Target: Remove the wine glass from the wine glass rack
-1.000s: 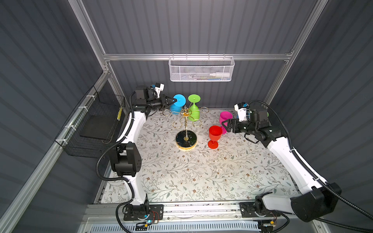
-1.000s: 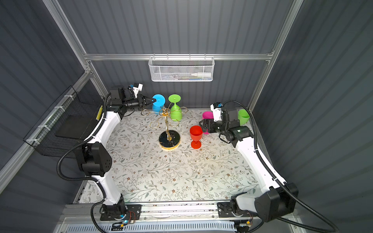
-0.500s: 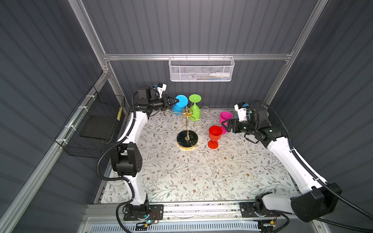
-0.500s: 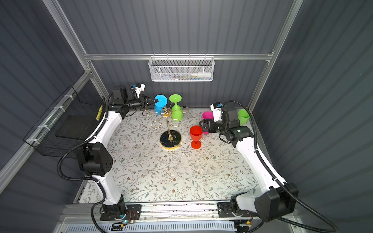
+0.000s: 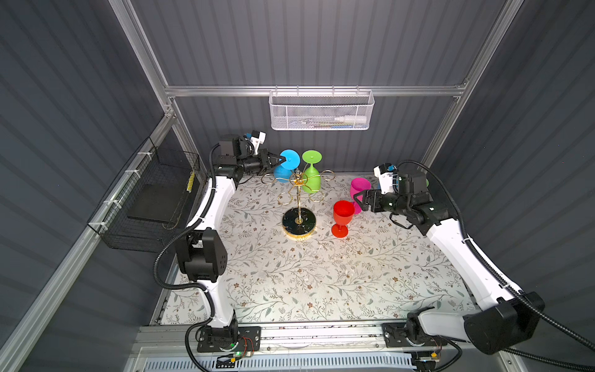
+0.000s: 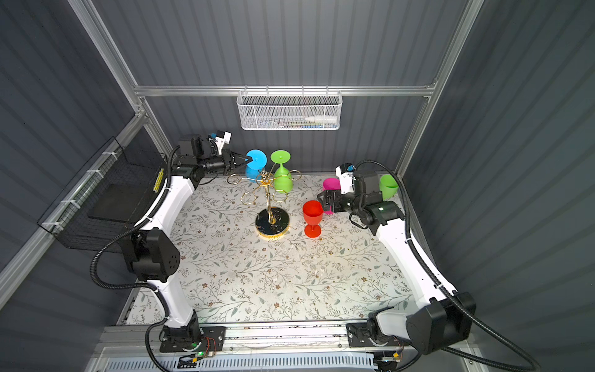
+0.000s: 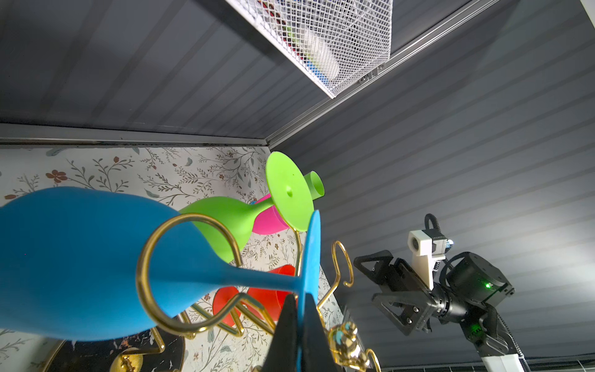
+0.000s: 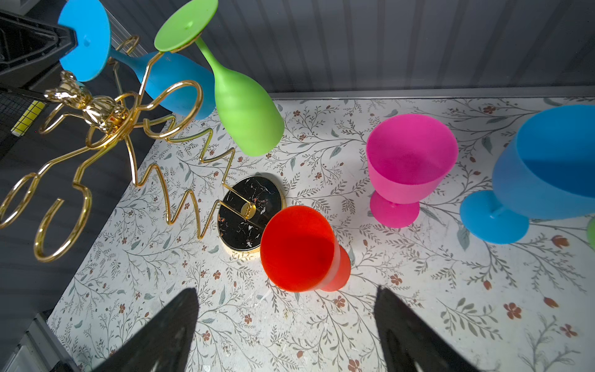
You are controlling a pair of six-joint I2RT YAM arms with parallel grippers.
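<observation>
Pinches the blue wine glass [image 5: 290, 159] by its foot in clenched left jaws, upper centre of frame, right jaws spread empty. Not yet lifted clear of its wine glass rack [image 5: 291, 224] loop.

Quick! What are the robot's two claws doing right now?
Left gripper: closed, pinching the foot of the blue wine glass.
Right gripper: open, holding nothing.
</observation>
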